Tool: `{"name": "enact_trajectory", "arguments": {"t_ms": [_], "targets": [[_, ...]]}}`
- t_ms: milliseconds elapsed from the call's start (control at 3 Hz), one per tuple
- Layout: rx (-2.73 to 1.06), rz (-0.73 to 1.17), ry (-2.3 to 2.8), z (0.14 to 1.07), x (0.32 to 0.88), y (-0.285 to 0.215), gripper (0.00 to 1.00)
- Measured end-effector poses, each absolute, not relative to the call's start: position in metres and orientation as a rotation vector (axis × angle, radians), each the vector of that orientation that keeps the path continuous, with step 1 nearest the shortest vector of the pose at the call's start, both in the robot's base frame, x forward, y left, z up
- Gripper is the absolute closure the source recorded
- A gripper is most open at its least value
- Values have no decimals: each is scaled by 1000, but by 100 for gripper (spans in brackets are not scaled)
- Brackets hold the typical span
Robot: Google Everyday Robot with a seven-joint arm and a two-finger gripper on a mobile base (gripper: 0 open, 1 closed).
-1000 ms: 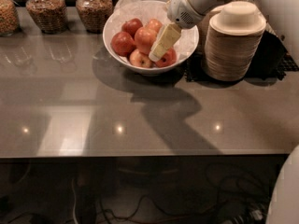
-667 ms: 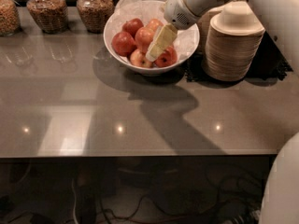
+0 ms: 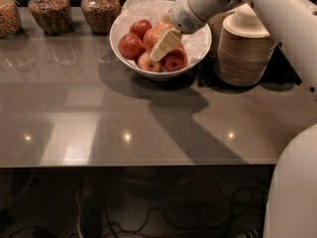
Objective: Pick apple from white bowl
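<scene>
The white bowl stands at the back of the grey counter, lined with crinkled white tissue paper. It holds several red apples; one lies at the left and another at the right front. My gripper, with yellowish tips, reaches down from the upper right into the bowl. It sits among the apples in the middle and hides parts of them. My white arm crosses over the right side.
A stack of tan disposable bowls stands just right of the white bowl. Glass jars of grain line the back left. The grey counter ends at a front edge, with cables below.
My gripper has shifted slightly to the left inside the bowl, over the middle apples. The bowl and the apples have not visibly moved.
</scene>
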State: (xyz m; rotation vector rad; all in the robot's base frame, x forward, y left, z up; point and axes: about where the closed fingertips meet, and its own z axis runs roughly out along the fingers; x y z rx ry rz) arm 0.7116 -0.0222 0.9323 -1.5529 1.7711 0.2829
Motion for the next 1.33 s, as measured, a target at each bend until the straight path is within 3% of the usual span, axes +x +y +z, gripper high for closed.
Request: {"name": "enact_trajectory", "arguments": {"t_ms": [333, 667, 1000, 1333], "targets": [[-1564, 297, 1792, 919, 714, -19, 21], [-1589, 303, 1812, 907, 712, -16, 29], [-1606, 302, 1825, 903, 708, -17, 43], [-1602, 298, 1820, 913, 700, -25, 66]]}}
